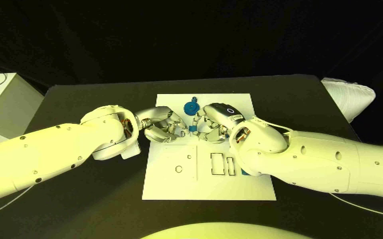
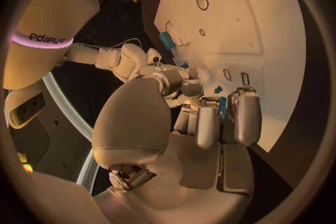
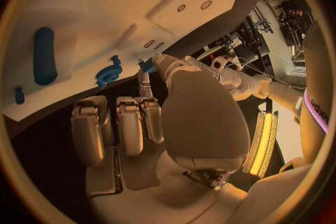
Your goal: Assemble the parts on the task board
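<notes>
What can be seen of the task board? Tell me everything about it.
The task board is a flat white rectangular plate lying in the middle of the black table, its long sides running away from the robot. Its surface carries outlined rectangular slots and small round holes. A round blue part stands near its far edge and a long blue part lies by one edge. The left hand and right hand meet over its far half.
</notes>
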